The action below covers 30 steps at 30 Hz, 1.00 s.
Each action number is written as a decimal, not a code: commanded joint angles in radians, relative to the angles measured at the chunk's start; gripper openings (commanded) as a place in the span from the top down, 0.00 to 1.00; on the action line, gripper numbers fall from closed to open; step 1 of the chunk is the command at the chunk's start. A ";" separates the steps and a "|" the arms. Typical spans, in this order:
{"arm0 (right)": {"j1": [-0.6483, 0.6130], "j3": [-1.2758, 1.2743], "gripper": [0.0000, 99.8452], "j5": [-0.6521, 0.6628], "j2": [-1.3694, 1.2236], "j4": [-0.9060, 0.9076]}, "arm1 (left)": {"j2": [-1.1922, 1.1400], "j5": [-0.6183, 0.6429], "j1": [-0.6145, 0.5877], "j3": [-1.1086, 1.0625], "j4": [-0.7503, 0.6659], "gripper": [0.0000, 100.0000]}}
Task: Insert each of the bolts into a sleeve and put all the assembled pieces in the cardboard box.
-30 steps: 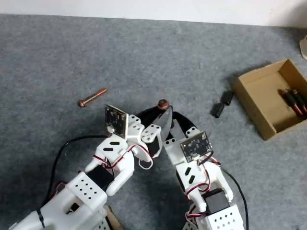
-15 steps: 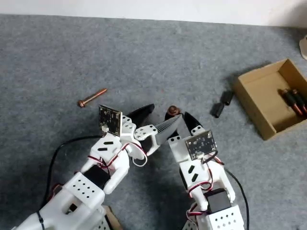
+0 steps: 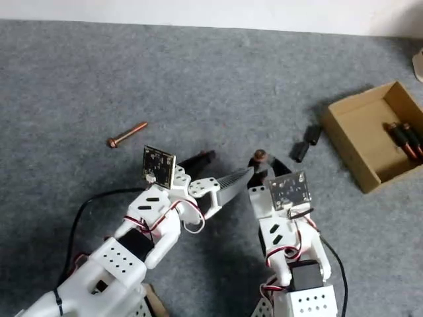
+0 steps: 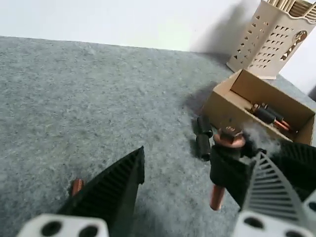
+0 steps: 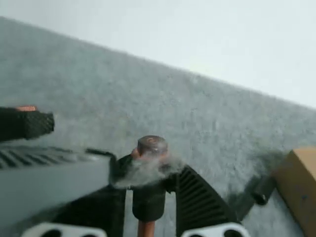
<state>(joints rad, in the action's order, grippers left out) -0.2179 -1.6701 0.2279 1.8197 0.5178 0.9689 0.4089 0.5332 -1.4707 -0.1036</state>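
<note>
My right gripper [image 3: 262,165] is shut on a copper bolt [image 3: 260,156] that stands upright with a black sleeve [image 5: 148,198] around its shank. It hangs well above the carpet, mid-table. Close to its left, my left gripper [image 3: 229,166] is open and holds nothing, its ribbed finger [image 3: 232,178] nearly touching the bolt. A second bare bolt [image 3: 127,134] lies on the carpet further left. Two loose black sleeves [image 3: 307,143] lie right of the held bolt. The cardboard box [image 3: 344,142] at the right holds assembled pieces [image 3: 406,139].
Grey carpet covers the table. A perforated wooden holder [image 4: 276,34] stands behind the box by the white wall. Open carpet lies between the held bolt and the box, apart from the two sleeves.
The left gripper has opened and let go of the sleeved bolt. The right gripper has carried the bolt to the right, away from the left gripper.
</note>
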 commanded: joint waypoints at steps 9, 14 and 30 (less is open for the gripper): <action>0.101 0.082 1.00 0.006 0.008 0.113 | 0.004 0.009 -0.162 0.013 0.000 0.68; 0.147 0.082 1.00 0.054 0.008 0.117 | 0.002 0.009 -0.160 0.004 0.002 0.69; 0.191 0.334 1.00 0.166 -0.047 0.401 | 0.002 0.003 -0.162 0.001 0.002 0.88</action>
<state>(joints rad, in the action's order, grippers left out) -0.0583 -1.4400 0.3537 1.8197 0.9152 0.9689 0.4089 0.3782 -1.4722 -0.1036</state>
